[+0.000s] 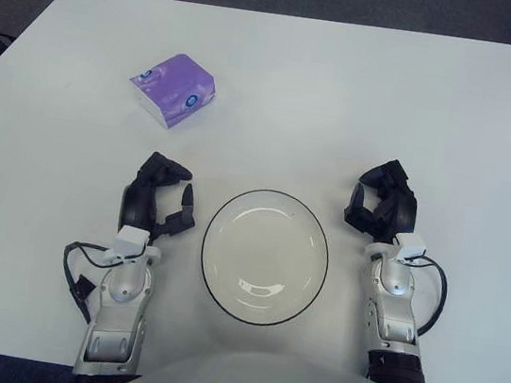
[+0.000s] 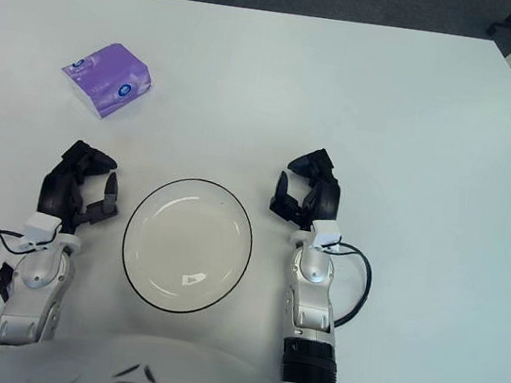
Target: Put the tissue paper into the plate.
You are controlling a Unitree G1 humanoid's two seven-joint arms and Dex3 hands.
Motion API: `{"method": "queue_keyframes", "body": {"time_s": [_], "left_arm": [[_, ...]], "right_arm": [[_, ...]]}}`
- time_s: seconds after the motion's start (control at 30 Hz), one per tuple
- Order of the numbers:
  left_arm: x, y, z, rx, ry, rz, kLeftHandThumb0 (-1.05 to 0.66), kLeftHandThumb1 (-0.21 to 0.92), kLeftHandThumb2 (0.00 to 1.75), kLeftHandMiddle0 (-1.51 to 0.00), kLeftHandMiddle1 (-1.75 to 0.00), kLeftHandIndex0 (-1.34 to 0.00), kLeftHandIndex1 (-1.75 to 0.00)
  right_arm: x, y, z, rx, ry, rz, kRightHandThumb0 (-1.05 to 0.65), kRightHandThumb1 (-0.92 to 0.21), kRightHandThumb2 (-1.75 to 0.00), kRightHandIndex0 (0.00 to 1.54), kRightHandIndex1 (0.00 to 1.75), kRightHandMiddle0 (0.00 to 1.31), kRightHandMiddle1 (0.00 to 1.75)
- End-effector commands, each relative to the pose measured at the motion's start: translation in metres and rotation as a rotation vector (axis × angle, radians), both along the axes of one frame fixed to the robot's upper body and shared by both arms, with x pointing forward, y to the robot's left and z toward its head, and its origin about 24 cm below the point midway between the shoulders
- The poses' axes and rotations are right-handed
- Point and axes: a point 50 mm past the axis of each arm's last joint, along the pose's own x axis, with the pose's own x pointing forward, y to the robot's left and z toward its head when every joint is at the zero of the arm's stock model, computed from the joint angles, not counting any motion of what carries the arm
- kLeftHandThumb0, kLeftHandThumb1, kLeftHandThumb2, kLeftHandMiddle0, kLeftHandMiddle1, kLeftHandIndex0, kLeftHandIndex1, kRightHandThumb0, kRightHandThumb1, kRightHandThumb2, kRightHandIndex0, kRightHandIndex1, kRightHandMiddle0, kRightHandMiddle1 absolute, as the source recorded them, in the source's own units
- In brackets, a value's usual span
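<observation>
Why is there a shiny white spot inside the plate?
Left eye view: a lamp's glare sits low in the plate, near its front rim. Right eye view: the same glare shows smaller. Tissue pack and both hands look sharp, not blurry.

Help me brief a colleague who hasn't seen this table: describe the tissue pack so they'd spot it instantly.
On the white table, look toward the far left, beyond the left hand and the black-rimmed plate. The tissue pack lies alone there, a small purple packet, the only coloured item on the tabletop.
</observation>
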Motion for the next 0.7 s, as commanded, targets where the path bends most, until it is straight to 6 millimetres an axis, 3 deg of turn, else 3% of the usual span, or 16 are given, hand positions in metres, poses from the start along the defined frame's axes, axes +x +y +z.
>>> {"method": "queue_keyframes", "body": {"time_s": [0.0,0.43,0.67], "left_arm": [[0.006,0.012,0.022,0.083,-0.057,0.03,-0.46,0.37,1.26,-1.12,-1.75,-0.57,-1.75],[0.028,0.023,0.06,0.413,-0.246,0.032,-0.43,0.46,1.15,-1.05,-1.75,-0.5,-1.75],[0.044,0.025,0.08,0.513,-0.289,-0.013,-0.4,0.59,0.98,-0.86,-1.75,-0.4,-1.75]], "right_arm": [[-0.027,0.0,-0.057,0.038,0.339,-0.014,-0.44,-0.44,-1.16,0.9,1.75,0.51,1.75],[-0.025,0.0,-0.058,0.037,0.343,-0.01,-0.44,-0.45,-1.16,0.9,1.75,0.51,1.75],[-0.025,0.0,-0.057,0.04,0.343,-0.011,-0.44,-0.46,-1.15,0.88,1.75,0.5,1.75]]}}
